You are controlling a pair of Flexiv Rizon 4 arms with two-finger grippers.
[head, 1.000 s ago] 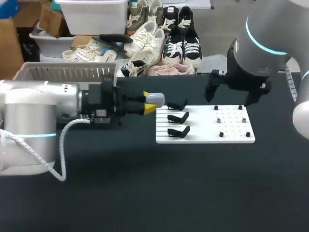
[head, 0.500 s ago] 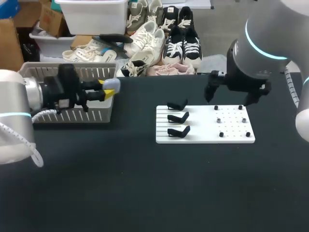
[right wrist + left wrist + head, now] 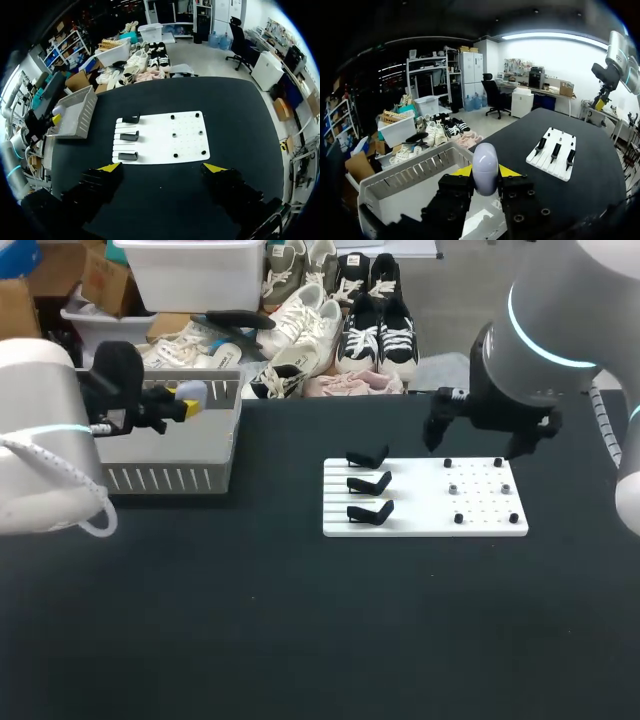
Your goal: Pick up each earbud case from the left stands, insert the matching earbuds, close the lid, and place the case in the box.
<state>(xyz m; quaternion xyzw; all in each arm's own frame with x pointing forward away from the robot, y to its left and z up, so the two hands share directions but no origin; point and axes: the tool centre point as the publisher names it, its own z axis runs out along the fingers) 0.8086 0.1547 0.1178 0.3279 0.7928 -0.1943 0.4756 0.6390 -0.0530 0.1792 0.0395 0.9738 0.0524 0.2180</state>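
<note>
One closed earbud case (image 3: pixel 485 162) is pinched upright between the left end effector's (image 3: pixel 485 172) yellow tips, with the white box (image 3: pixel 405 176) just beneath and ahead, so release looks next. The right end effector (image 3: pixel 164 168) hangs spread wide and empty above the surface (image 3: pixel 160 200), the three bare stands (image 3: pixel 128 136) ahead of it, likely parked clear.

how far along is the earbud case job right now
Done: the three stands on the white board are empty, and the case has its lid closed. In hand: the left gripper grips that case above the box. Left: lowering and releasing it. The right gripper hangs open over the white board.
</note>
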